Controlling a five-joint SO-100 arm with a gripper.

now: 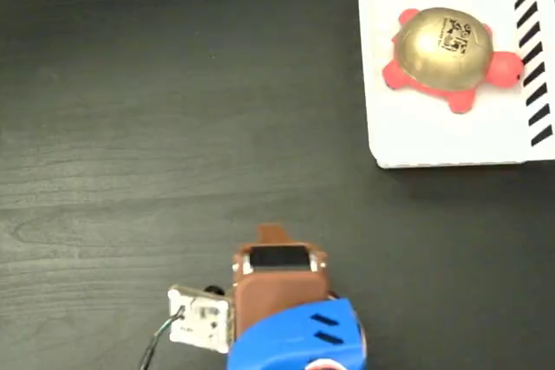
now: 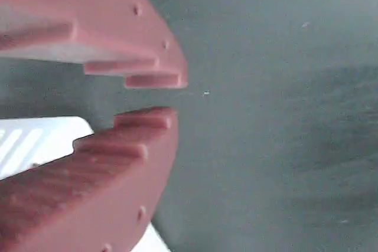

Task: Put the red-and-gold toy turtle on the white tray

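The red-and-gold toy turtle [image 1: 447, 54] lies upright on the white tray [image 1: 416, 136] at the top right of the fixed view, its coral head pointing right. My gripper [image 1: 270, 233] is far from it, at the bottom centre, pulled back over the dark table. In the wrist view the two red-brown fingers [image 2: 147, 63] stand almost together with only a thin gap at the gripper [image 2: 162, 97] tips and nothing between them. A white striped corner [image 2: 53, 137], apparently of the tray, shows behind the fingers; the turtle is out of that view.
A dark wood-grain table [image 1: 173, 110] fills the left and middle of the fixed view. The arm's blue body [image 1: 299, 335] and a small white camera board [image 1: 199, 322] with wires sit at the bottom edge.
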